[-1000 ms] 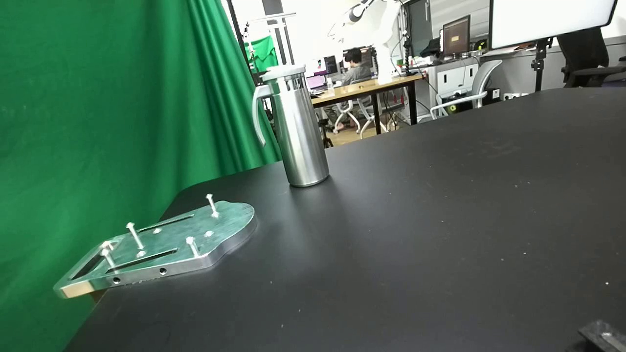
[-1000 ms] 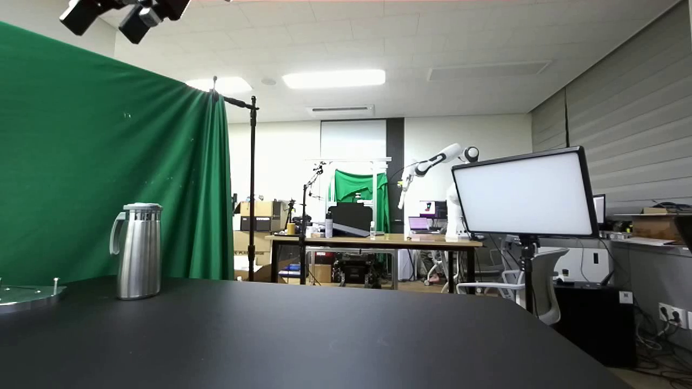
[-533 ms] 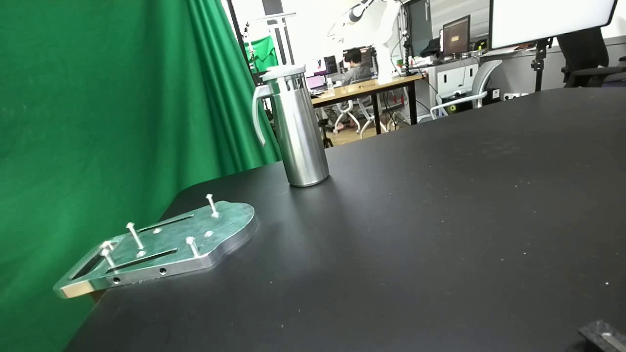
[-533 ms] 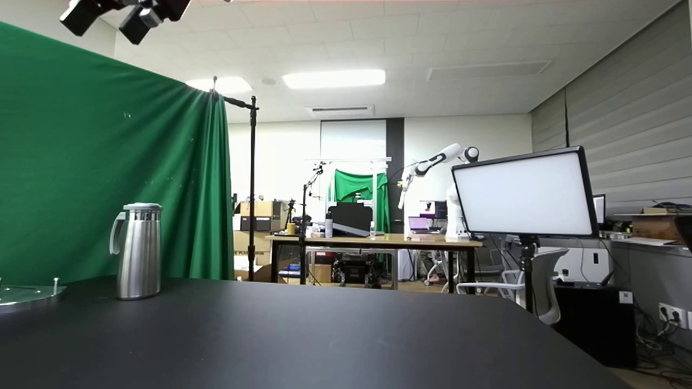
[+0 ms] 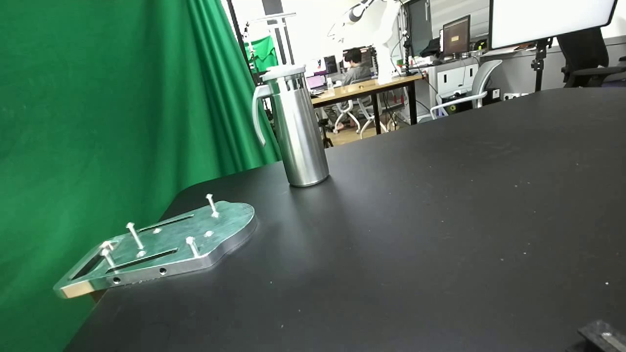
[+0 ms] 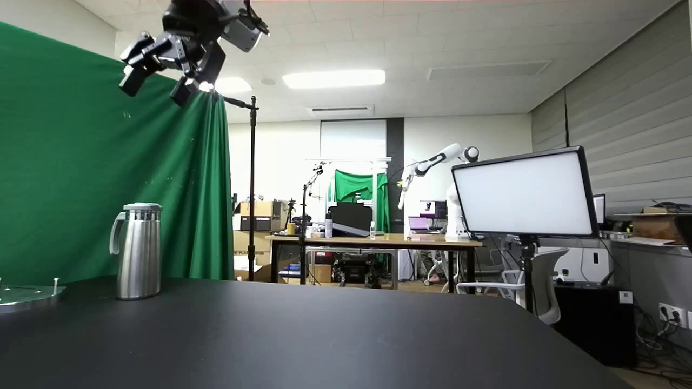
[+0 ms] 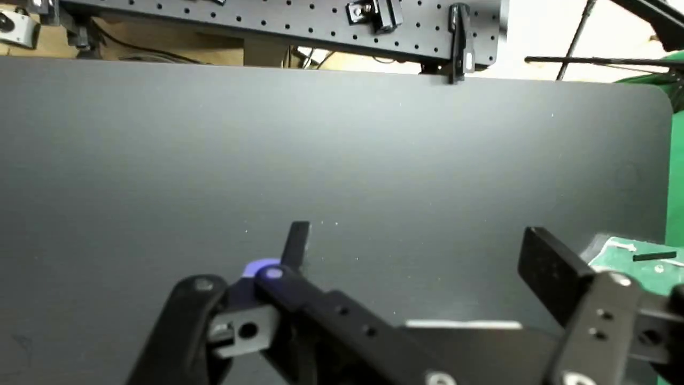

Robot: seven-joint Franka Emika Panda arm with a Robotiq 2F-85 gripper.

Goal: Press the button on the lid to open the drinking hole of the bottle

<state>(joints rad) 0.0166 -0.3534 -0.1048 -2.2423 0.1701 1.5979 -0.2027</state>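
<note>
That gripper [image 6: 157, 89] hangs spread, higher than the steel bottle [image 5: 305, 132], upright on the desk [image 5: 440, 220], metal plate [image 5: 227, 220] near it. I'd bring the fingers [image 7: 553, 274] together, line up over the lid [image 5: 283, 72] and push straight down, lest the bottle tip; the button I can't make out.

Blocky black fingers [image 7: 553, 275], linkages [image 7: 355, 323] and silvery screws [image 7: 621, 278] are seen on the gripper [image 6: 158, 87], a pale housing [image 6: 241, 35] and dark cable [image 6: 256, 19] beside it.
</note>
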